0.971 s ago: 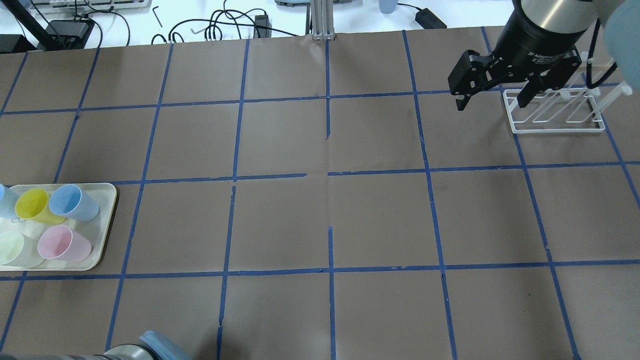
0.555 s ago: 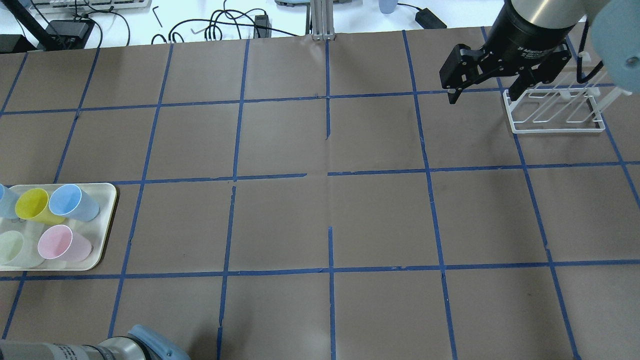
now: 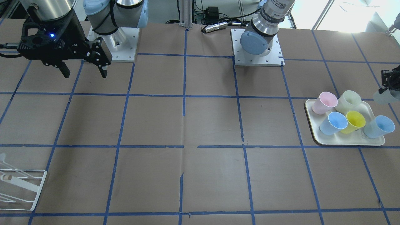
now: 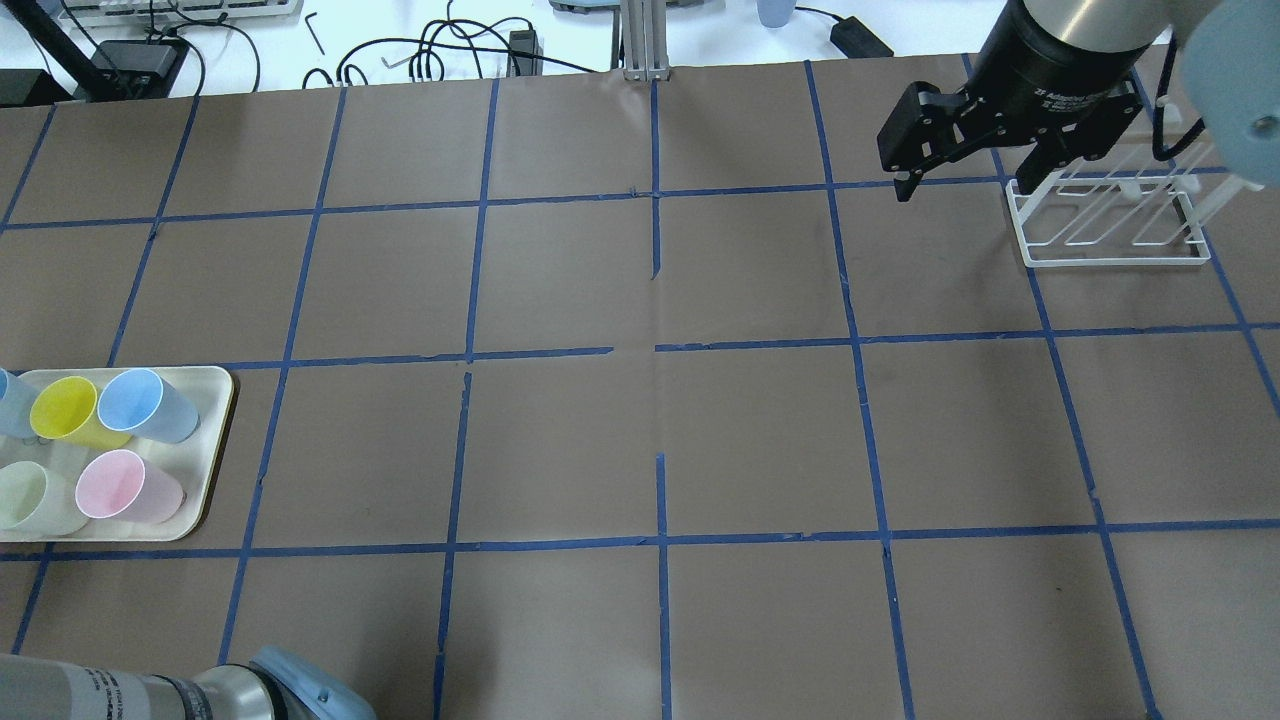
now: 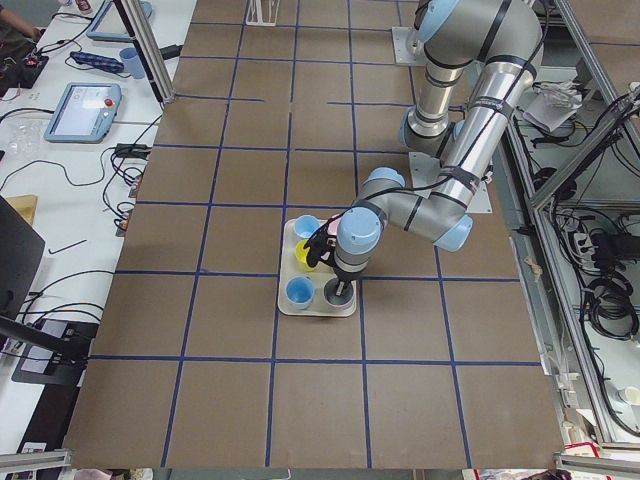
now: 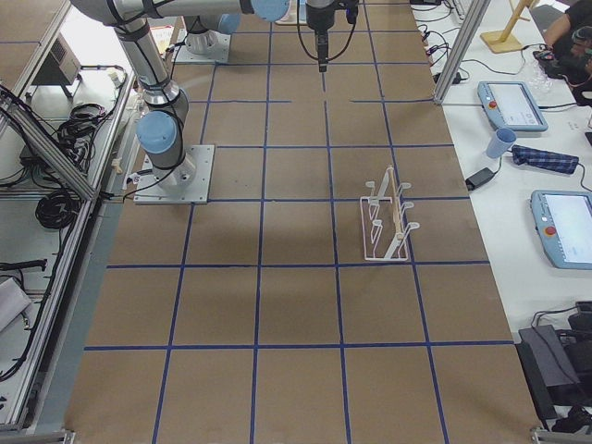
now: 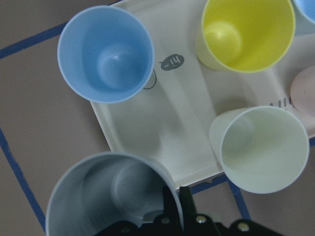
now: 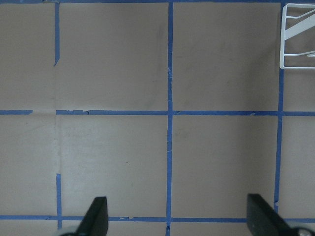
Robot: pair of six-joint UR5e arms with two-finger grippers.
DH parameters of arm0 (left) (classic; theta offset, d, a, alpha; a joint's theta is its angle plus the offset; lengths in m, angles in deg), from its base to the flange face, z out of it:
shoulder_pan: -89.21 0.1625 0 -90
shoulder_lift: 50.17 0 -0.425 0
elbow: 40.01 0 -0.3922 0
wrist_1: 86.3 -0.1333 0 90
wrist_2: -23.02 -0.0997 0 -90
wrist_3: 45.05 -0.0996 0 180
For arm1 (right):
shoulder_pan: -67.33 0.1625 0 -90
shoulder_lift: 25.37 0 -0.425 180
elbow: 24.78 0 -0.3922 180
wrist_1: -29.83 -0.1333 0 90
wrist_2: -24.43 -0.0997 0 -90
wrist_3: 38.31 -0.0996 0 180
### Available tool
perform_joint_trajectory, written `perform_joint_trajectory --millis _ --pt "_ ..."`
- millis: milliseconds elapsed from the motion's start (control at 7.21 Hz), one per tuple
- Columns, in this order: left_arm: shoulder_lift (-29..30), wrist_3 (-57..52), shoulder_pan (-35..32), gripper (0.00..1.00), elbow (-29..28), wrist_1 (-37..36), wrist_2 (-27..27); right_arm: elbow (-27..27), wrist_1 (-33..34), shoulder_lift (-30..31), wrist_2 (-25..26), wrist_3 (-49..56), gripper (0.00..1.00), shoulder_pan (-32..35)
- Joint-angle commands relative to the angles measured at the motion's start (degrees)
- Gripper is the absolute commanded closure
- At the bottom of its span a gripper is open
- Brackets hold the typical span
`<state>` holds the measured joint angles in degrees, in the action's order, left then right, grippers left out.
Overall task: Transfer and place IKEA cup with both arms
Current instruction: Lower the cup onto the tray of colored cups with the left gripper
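Now, IKEA cup (image 7: pixel 98 196) in left pincer (image 7: pixel 177 206)

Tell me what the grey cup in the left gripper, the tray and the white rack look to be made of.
IKEA cup: likely plastic, matte, slightly translucent thin wall.
Tray: probably plastic or melamine, smooth cream, soft sheen, printed marks.
Rack: seemingly white-coated metal wire, thin bent rods.

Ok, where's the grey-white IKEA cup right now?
The IKEA cup is held in the left pincer at the front-facing view's right edge, just off the tray's corner, nearest the cream-white cup.
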<state>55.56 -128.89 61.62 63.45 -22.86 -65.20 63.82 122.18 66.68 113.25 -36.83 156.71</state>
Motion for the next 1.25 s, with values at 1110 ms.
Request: perform_joint_trajectory --millis 1110 --pt "2.1 4.3 -0.9 1.0 1.7 -1.2 2.5 0.0 -0.1 0.3 0.0 0.0 0.0 0.0"
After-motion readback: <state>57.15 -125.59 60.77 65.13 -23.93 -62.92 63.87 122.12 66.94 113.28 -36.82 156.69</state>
